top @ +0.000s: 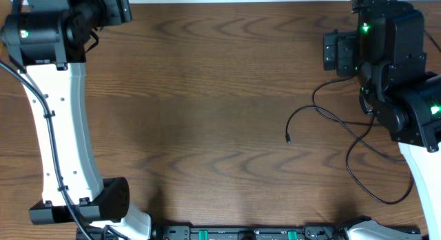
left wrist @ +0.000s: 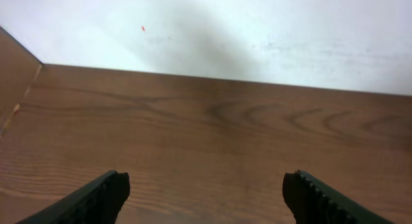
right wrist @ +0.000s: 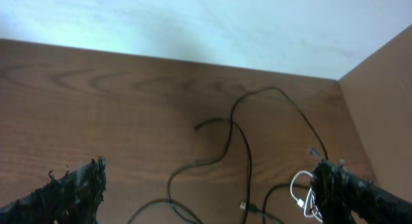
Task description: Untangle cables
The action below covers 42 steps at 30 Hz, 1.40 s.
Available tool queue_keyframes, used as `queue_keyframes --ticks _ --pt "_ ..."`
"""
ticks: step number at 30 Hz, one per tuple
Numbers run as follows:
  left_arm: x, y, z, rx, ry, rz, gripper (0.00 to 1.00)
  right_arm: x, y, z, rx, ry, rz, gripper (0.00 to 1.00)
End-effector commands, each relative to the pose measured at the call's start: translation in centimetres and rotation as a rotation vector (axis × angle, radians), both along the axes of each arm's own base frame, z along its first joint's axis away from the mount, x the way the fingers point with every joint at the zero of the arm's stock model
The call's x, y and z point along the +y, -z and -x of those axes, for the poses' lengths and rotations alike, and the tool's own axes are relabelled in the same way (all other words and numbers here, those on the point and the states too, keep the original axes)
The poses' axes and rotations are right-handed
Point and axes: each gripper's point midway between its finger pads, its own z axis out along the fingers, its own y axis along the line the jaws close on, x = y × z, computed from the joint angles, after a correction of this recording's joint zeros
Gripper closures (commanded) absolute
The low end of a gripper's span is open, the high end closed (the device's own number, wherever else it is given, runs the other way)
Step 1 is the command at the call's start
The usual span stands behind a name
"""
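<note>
The right gripper stands wide apart, its ragged black fingers holding nothing. Between them, on the brown wood-grain table, the thin black cables lie looped across one another. The short white cable is bunched just beside one finger. At the table's far corner, the left gripper is also spread, gripping nothing.

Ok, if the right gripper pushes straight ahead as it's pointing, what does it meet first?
Probably the black cables looping on the table between the open fingers of the right gripper; the white cable lies off to one side. Depth is unclear.
</note>
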Motion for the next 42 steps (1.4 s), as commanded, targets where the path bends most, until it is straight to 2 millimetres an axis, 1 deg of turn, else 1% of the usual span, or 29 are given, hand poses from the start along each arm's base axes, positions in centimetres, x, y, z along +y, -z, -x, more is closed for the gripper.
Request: queue_keyframes --ticks 1,3,5,7,8,9,10,11,12,13,14,16,17,20,23,25,26,27,29,32,34,37,40,42 --pt "0.3 1.1 -0.1 0.038 -0.01 -0.003 0.19 -0.9 0.8 0.3 0.025 0.062 -0.019 0.01" --pt "0.3 1.2 0.0 0.041 -0.01 -0.003 0.19 -1.0 1.9 0.7 0.058 0.081 -0.029 0.01" --pt "0.3 1.2 0.0 0.044 -0.01 -0.002 0.19 -1.2 4.3 1.3 0.128 0.122 -0.047 0.01" --pt "0.3 1.4 0.1 0.05 -0.01 -0.001 0.19 -0.9 8.7 2.1 0.245 0.138 -0.064 0.01" --pt "0.3 1.4 0.1 0.05 -0.01 -0.001 0.19 -0.5 10.5 2.2 0.289 0.127 -0.073 0.01" --pt "0.3 1.4 0.1 0.051 -0.01 -0.001 0.19 -0.1 12.1 2.4 0.326 0.114 -0.077 0.05" --pt "0.3 1.4 0.1 0.051 -0.01 -0.001 0.19 0.5 14.6 2.7 0.381 0.093 -0.085 0.08" --pt "0.3 1.4 0.1 0.05 -0.01 -0.001 0.19 1.0 16.5 3.0 0.42 0.077 -0.096 0.12" --pt "0.3 1.4 0.1 0.051 -0.01 -0.001 0.19 1.6 18.5 3.3 0.456 0.055 -0.116 0.26" --pt "0.3 1.4 0.1 0.053 -0.01 -0.001 0.19 2.0 19.9 3.4 0.475 0.04 -0.131 0.36" --pt "0.3 1.4 0.2 0.054 -0.01 -0.001 0.19 2.4 21.0 3.4 0.486 0.026 -0.148 0.52" --pt "0.3 1.5 0.2 0.058 -0.01 -0.001 0.19 3.3 22.6 3.3 0.496 -0.013 -0.177 0.96" --pt "0.3 1.6 0.1 0.06 -0.01 0.0 0.19 4.1 23.6 3.3 0.506 -0.055 -0.198 0.99" --pt "0.0 2.0 -0.1 0.068 -0.002 0.01 0.19 6.2 26.7 3.8 0.554 -0.163 -0.258 0.99" --pt "-0.2 2.3 -0.4 0.075 0.009 0.02 0.19 6.3 28.2 3.8 0.585 -0.173 -0.248 0.99" --pt "-0.2 2.4 -0.6 0.074 0.009 0.019 0.19 6.5 29.5 3.3 0.606 -0.198 -0.219 0.99" --pt "-0.2 2.4 -0.7 0.071 0.009 0.019 0.19 6.6 30.4 3.0 0.621 -0.212 -0.202 0.99" --pt "-0.2 2.4 -0.8 0.069 0.009 0.019 0.19 6.9 31.8 2.4 0.639 -0.23 -0.181 0.99" --pt "-0.2 2.3 -0.9 0.062 0.009 0.018 0.19 7.4 33.4 1.5 0.653 -0.245 -0.166 0.99" --pt "-0.2 2.2 -1.0 0.056 0.009 0.018 0.19 7.8 35.0 0.3 0.645 -0.256 -0.157 0.99" --pt "-0.2 2.2 -1.0 0.057 0.009 0.018 0.19 7.6 36.5 0.1 0.668 -0.248 -0.151 0.99" --pt "-0.2 2.2 -1.0 0.058 0.009 0.018 0.19 7.3 38.2 0.2 0.706 -0.235 -0.145 0.99" --pt "-0.2 2.2 -1.0 0.058 0.009 0.018 0.19 7.2 39.1 0.4 0.728 -0.231 -0.139 0.99" --pt "-0.2 2.2 -1.0 0.058 0.009 0.018 0.19 7.0 39.2 0.4 0.731 -0.222 -0.131 0.99"
